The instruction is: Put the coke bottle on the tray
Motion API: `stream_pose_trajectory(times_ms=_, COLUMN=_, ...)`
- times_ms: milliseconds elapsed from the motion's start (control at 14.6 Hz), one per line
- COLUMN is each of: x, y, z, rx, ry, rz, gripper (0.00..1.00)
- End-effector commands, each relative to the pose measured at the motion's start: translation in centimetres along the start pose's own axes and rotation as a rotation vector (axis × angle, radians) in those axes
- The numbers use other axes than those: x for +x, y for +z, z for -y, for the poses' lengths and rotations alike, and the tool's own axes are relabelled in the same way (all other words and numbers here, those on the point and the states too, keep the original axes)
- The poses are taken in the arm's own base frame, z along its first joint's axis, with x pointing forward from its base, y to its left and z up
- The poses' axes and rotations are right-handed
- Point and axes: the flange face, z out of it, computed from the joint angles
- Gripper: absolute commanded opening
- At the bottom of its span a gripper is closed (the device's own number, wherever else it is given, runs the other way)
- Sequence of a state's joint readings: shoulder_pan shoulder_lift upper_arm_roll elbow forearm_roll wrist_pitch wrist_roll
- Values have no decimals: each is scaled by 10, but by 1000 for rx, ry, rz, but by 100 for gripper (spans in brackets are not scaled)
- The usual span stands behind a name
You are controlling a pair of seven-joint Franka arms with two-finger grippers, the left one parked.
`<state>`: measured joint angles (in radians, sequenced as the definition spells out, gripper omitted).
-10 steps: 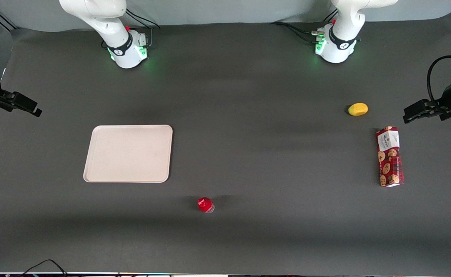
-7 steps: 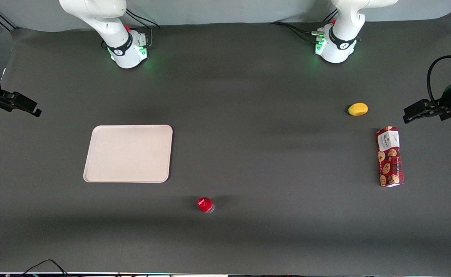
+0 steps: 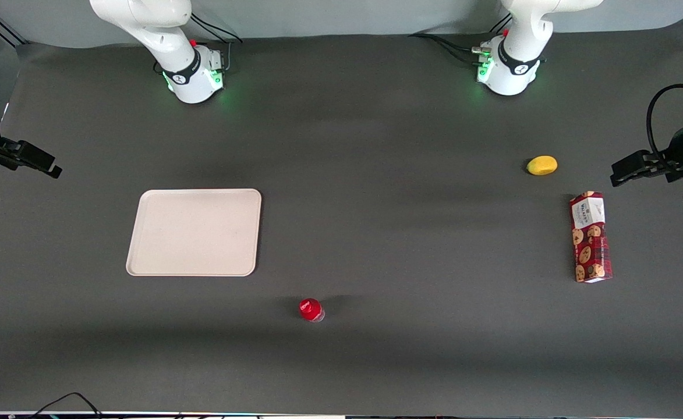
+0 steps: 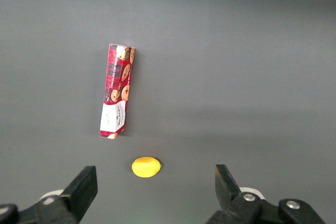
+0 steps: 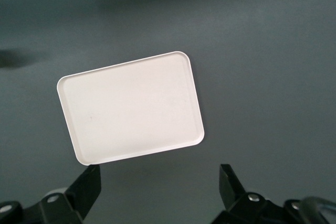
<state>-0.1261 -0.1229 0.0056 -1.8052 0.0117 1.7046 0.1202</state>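
The coke bottle (image 3: 311,309) stands upright on the dark table, seen from above as a red cap, nearer to the front camera than the tray. The beige tray (image 3: 194,231) lies flat with nothing on it and also fills much of the right wrist view as the tray (image 5: 131,107). My right gripper (image 3: 43,163) hovers at the working arm's end of the table, well apart from tray and bottle. In the right wrist view the gripper (image 5: 159,182) is open, its black fingers (image 5: 88,184) wide apart with only bare table between them. The bottle does not show in that view.
A red cookie box (image 3: 590,237) lies toward the parked arm's end of the table, with a yellow lemon-like object (image 3: 542,165) farther from the front camera beside it. Both arm bases (image 3: 193,73) stand along the table's back edge.
My right gripper has held still. The bottle, tray and other objects have not moved.
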Motion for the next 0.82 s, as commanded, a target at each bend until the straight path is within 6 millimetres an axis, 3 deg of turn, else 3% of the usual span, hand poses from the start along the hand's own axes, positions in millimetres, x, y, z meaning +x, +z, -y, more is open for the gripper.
stream_pose_trajectory(times_ms=0, x=4, y=-4, z=-3, rx=-13, ry=-15, rz=-10, gripper=100)
stream_pose_trajectory(times_ms=479, x=3, y=-7, z=3, rx=-13, ry=-23, rz=-16, gripper=100)
stream_pose_trajectory(times_ms=753, x=5, y=-14, z=27, rx=-8, ry=-64, rz=-31, gripper=100)
